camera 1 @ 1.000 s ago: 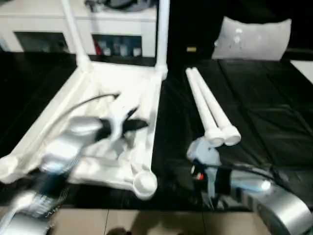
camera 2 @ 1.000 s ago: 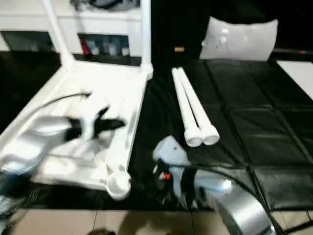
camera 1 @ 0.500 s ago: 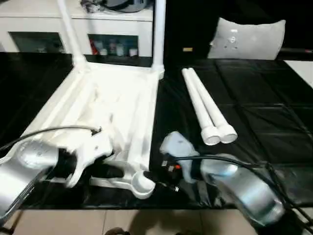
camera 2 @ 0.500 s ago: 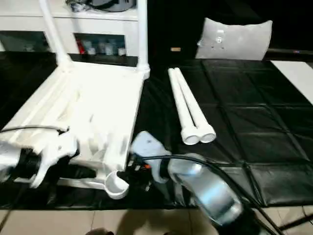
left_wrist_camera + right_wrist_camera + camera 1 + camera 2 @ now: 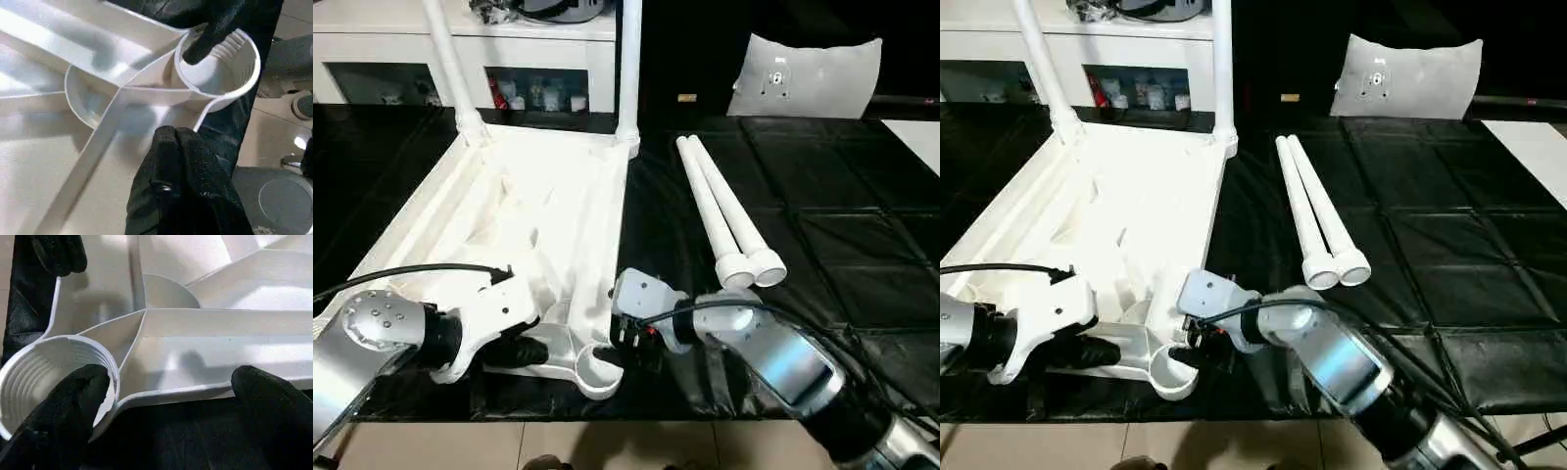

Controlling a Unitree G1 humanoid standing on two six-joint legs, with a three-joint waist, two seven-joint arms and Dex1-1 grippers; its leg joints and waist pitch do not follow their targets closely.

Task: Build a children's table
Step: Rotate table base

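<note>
Roughly halfway: tabletop (image 5: 538,211) upside down, two legs (image 5: 628,69) seated upper left, two loose legs (image 5: 724,211) centre-right, near sockets (image 5: 599,370) empty. Left gripper (image 5: 530,351) closed; right gripper (image 5: 166,401) spread wide at socket.

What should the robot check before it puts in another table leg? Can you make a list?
1. Near corner socket empty: ok, threads show inside.
2. Two legs already standing at the far corners: ok.
3. Two spare legs lying on the black mat: ok.
4. Right gripper open: ok, fingers astride the tabletop edge by the socket.
5. Left gripper shut: ok, holding nothing.
6. Tabletop sitting steady: cannot tell.
</note>
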